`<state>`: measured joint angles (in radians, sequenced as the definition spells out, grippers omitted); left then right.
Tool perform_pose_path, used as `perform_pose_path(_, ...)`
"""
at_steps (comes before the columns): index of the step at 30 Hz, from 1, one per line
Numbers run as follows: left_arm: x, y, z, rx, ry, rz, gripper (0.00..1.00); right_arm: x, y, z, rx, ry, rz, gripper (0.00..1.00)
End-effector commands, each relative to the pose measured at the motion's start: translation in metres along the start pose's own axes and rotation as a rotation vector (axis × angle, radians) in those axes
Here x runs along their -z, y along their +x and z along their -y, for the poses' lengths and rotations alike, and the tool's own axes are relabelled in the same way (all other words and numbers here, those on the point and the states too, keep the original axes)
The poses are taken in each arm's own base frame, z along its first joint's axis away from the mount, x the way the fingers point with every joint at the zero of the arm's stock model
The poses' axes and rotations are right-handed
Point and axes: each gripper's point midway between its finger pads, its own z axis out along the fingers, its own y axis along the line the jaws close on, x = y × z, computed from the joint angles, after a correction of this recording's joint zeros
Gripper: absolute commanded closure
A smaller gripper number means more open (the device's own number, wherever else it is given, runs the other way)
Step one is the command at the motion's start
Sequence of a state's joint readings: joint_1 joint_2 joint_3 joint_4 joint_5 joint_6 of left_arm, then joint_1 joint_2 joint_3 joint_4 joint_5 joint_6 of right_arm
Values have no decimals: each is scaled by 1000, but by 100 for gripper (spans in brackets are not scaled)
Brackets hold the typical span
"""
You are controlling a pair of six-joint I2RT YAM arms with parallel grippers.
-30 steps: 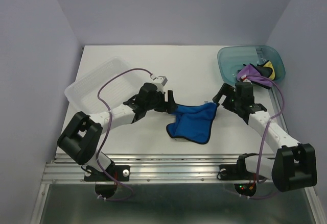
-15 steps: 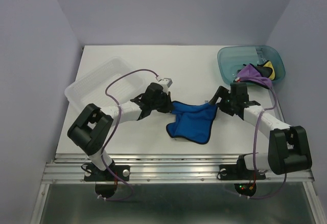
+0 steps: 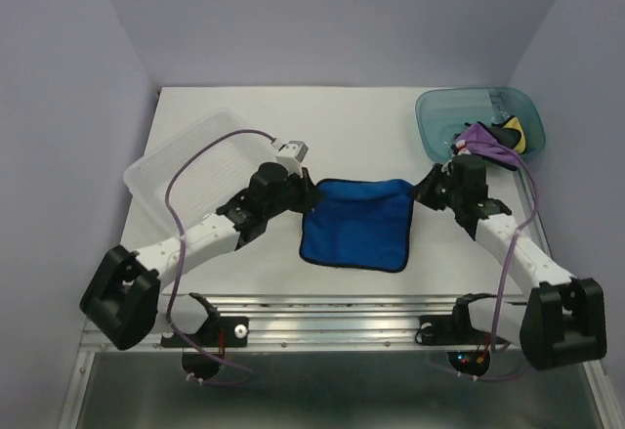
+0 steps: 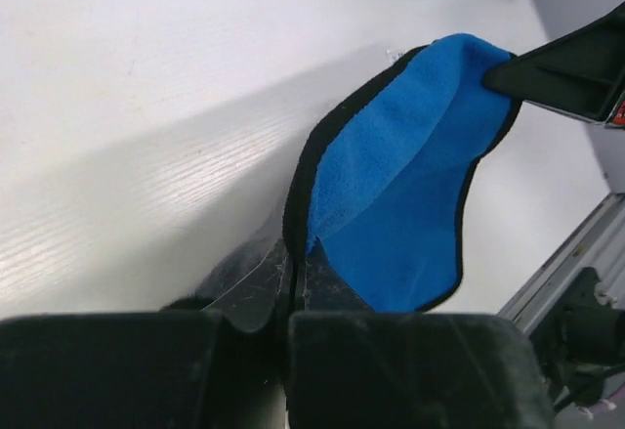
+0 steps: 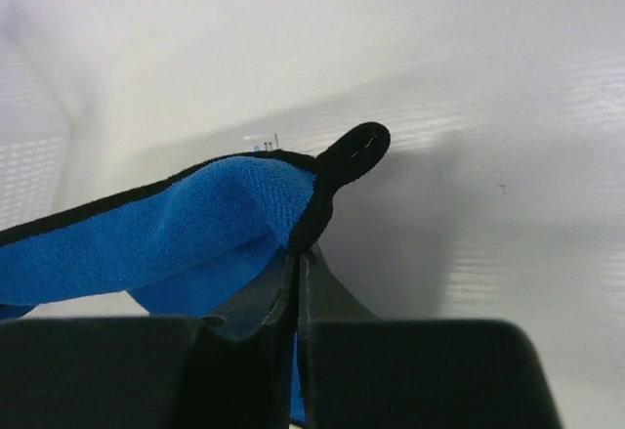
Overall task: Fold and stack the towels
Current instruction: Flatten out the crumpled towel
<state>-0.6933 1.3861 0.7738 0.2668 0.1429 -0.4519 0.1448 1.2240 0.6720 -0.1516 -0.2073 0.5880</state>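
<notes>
Top external: tray [image 3: 176, 167] and tub [image 3: 436, 122] flank the blue towel [image 3: 356, 229].

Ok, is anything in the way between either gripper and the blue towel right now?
Nothing visible. The left gripper is shut on the blue towel at its far left corner, the right gripper at its far right corner. The clear tray and teal tub sit off to the sides, apart from it.

Soft, even overhead light left the white table [image 3: 371, 126] bright in the top view, with only faint shadows beneath the arms [image 3: 195, 240]. In the wrist views the blue towel [image 4: 410, 185] was sharp, a broad grey shadow lay beside it, the far table washed out pale, and the black foreground was blurred
</notes>
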Motion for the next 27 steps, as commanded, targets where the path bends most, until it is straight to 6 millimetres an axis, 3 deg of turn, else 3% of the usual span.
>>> perform_pose_path(1,44,-36,30,5,89,179,100,44,-17,-44,74,-195,93,99)
perform_pose_path(3,72,-43,47,4,156,233,100,76,-17,-68,110,-298,114,99)
perform_pose_path(5,100,-47,65,2,228,277,100,99,-11,-79,127,-351,108,99)
perform_pose_path(6,111,-50,72,0,258,296,100,121,-18,-91,150,-397,157,99)
perform_pose_path(11,186,-58,115,-12,481,406,100,193,-16,-115,195,-507,253,99)
perform_pose_path(13,207,-58,124,-1,544,434,100,221,-18,-121,211,-527,312,99)
perform_pose_path(15,211,-56,125,11,557,437,100,229,-20,-121,211,-520,338,98)
perform_pose_path(18,203,-56,123,31,533,422,100,219,-25,-111,178,-460,344,98)
perform_pose_path(20,175,-55,107,64,417,390,100,202,-33,-100,143,-392,353,99)
perform_pose_path(21,168,-61,102,81,366,394,100,181,-33,-89,113,-337,322,99)
perform_pose_path(22,154,-69,84,114,249,422,100,170,-36,-83,98,-307,321,99)
perform_pose_path(23,130,-68,73,118,153,377,100,154,-43,-72,88,-256,345,99)
perform_pose_path(25,103,-75,45,126,-16,374,100,113,-46,-51,62,-144,297,99)
perform_pose_path(26,75,-69,34,115,-81,316,100,96,-57,-40,57,-85,324,99)
perform_pose_path(27,61,-76,10,134,-145,304,98,81,-59,-30,48,-35,310,99)
